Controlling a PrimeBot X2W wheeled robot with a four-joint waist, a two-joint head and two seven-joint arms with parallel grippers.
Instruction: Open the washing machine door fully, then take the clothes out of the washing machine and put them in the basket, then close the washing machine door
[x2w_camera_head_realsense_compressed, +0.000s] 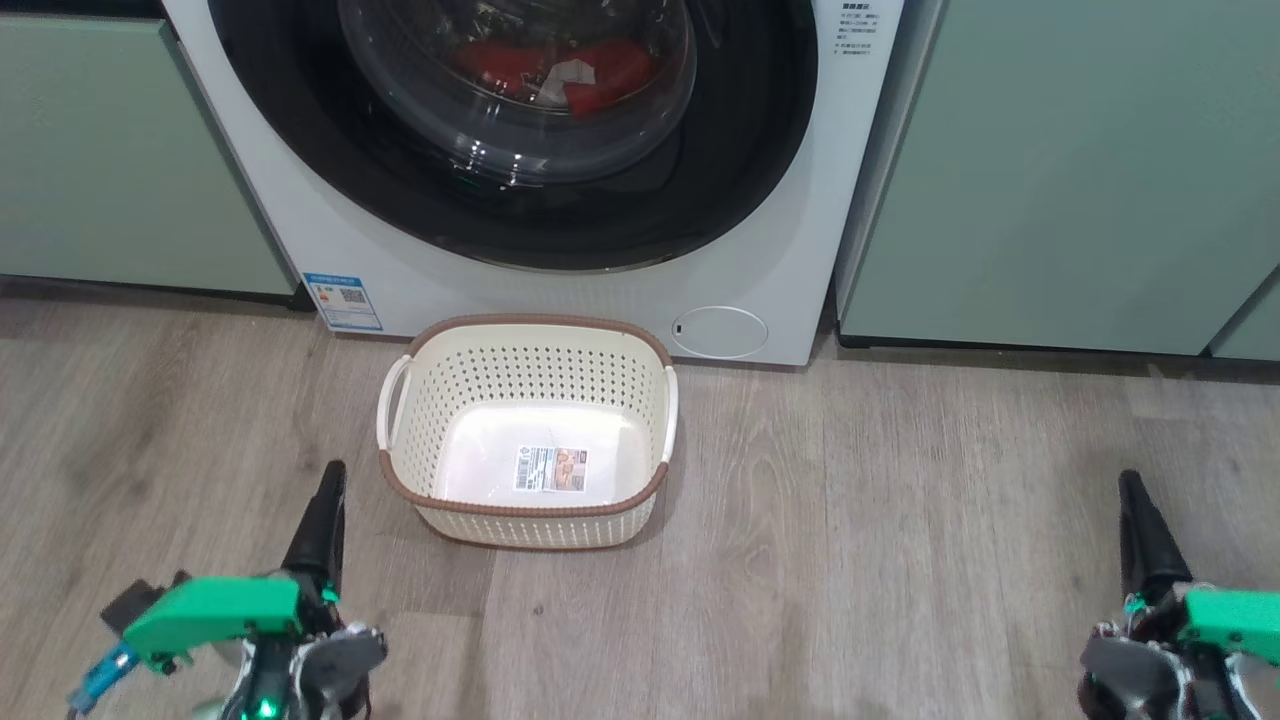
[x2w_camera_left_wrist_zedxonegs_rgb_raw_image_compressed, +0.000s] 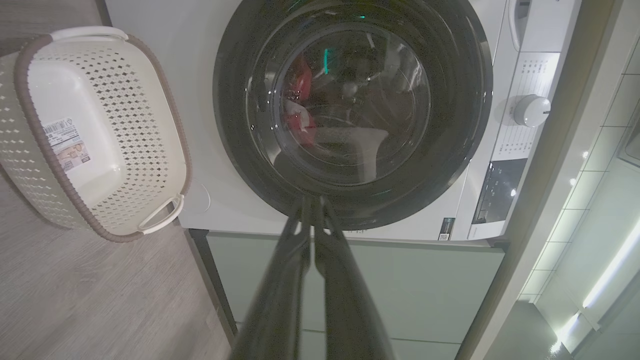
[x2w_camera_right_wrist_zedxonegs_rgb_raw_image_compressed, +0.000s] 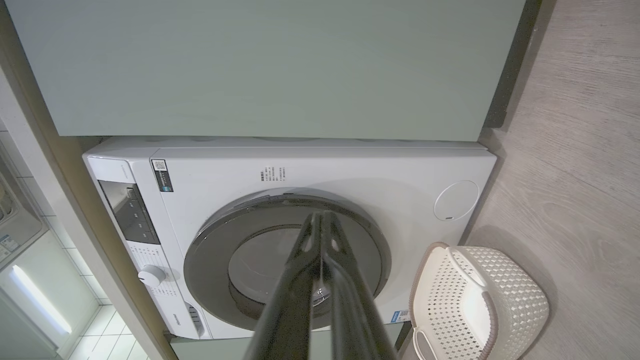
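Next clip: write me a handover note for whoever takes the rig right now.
The left gripper is shut and empty, well above the floor, left of the basket.
The right gripper is shut and empty, far to the basket's right.
The door is slightly ajar; the clothes lie inside the washing machine, seen through the glass.
The basket is empty, on the floor before the machine.
Done: nothing.
Left: open the door fully, move the clothes to the basket, close the door.

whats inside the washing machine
Through the glass of the slightly open washing machine door, red clothes with a white patch lie inside. How many pieces, or what lies under them, is hidden.
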